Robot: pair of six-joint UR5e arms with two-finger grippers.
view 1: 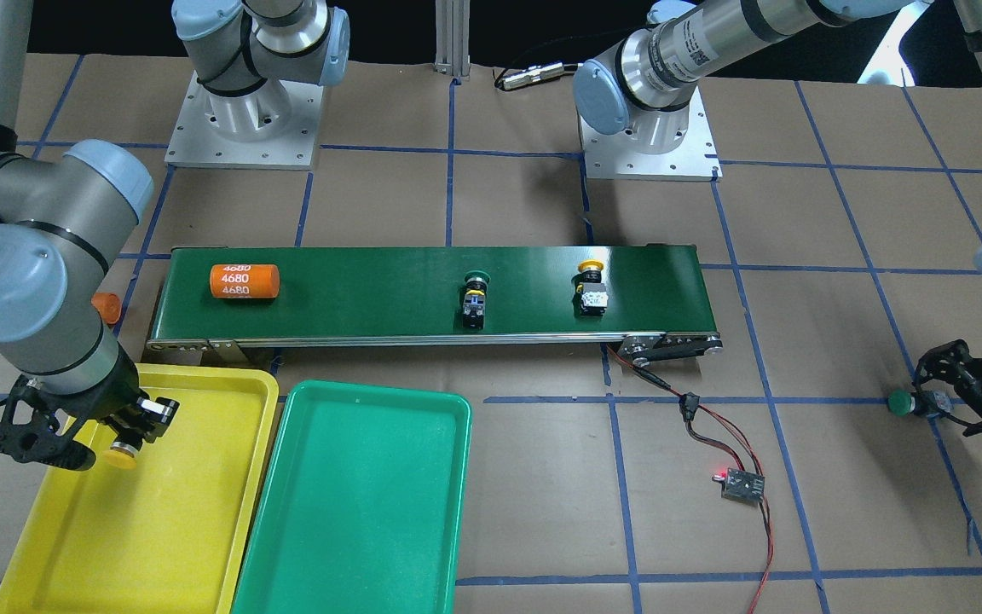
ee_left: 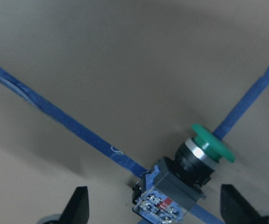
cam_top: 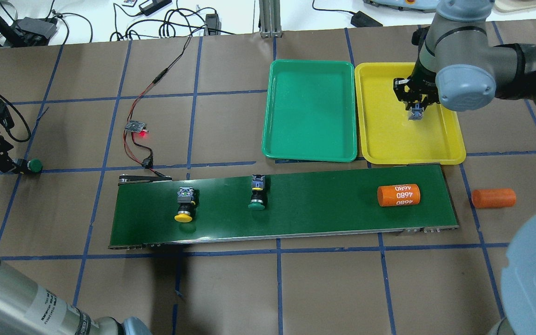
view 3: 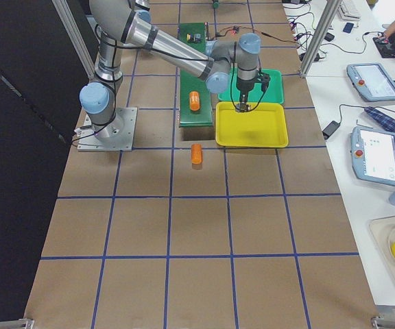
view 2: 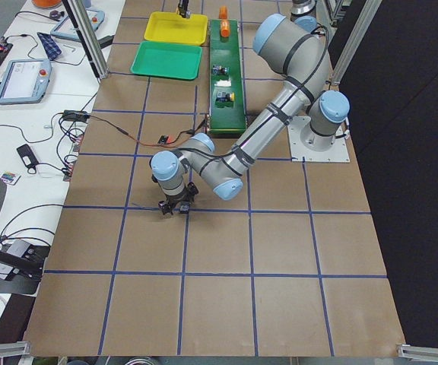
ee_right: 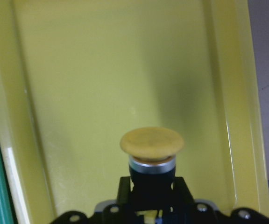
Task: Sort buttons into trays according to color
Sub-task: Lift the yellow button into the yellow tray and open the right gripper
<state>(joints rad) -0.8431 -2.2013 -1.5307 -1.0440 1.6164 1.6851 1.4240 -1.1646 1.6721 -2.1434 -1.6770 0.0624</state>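
Right claw point(ee_right: 152, 186): from my seat I read it as clamped on the held yellow button point(ee_right: 152, 142) — both fingers point(ee_right: 124, 190) press the black body just under the cap.
Held yellow button: cap pointing down over the floor of the yellow tray point(cam_top: 389, 139), toward the tray's far end from the belt. I cannot tell whether the cap touches the tray.
Left claw point(ee_left: 157, 207): spread wide, not gripping. Its two fingertips stand on either side of the loose green button point(ee_left: 190, 177) with a gap on each side.
Loose green button: lying on its side on the counter point(cam_top: 231, 288), well off the belt's end on my left-arm side, right where two blue tape lines cross.
Conveyor belt point(cam_top: 319, 204): I see the belt yellow button point(cam_top: 184, 204) near its left-arm end and the belt green button point(cam_top: 257, 191) about mid-belt — both lying on their sides, caps toward the robot.
Trays: the green tray point(cam_top: 310, 111) sits just beside the yellow one, both along the belt's far edge.
Orange cylinders: one marked 4680 point(cam_top: 398, 195) lies on the belt near the trays; a plain orange cylinder point(cam_top: 493, 198) lies on the counter just past that end.
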